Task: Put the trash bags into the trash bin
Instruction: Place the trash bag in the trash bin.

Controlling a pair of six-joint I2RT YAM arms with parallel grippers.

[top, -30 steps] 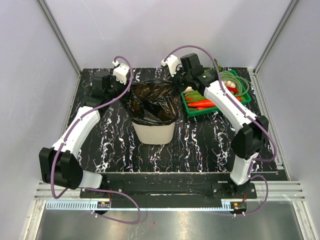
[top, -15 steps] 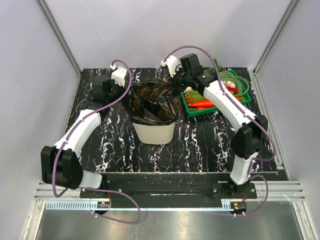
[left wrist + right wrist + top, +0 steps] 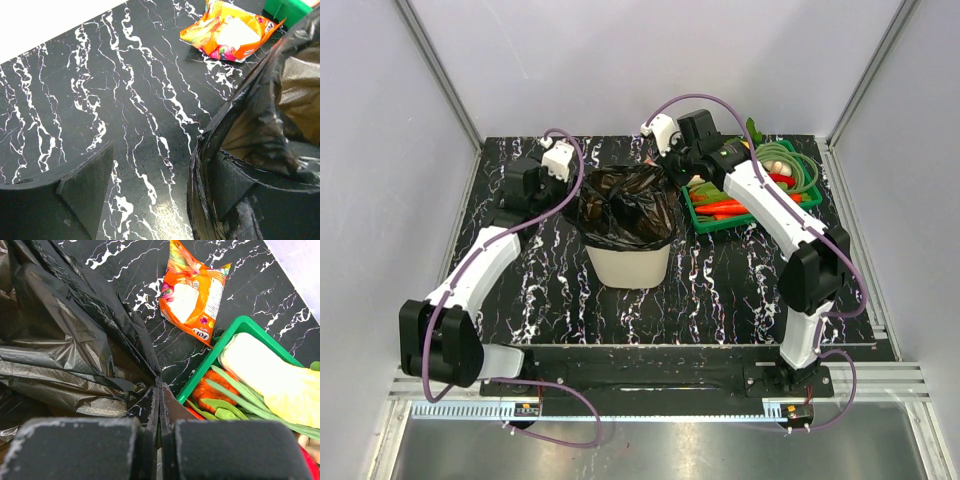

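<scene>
Plainly light, limp and slippery, the trash bag (image 3: 625, 205), spread over the mouth of the trash bin (image 3: 628, 268), wants pinching at a gathered edge: right fingers (image 3: 150, 410) clamp a fold, left fingers (image 3: 85, 190) stand apart.

The trash bin (image 3: 628, 262) is a cream plastic wastebasket tapering toward its base. It stands upright on the surface (image 3: 720, 290), around the middle. A glossy, crinkled black trash bag (image 3: 625, 205) fills its mouth and drapes over the rim all round. The bag's far-right corner is drawn taut, pinched in the right claw (image 3: 160, 388).
</scene>
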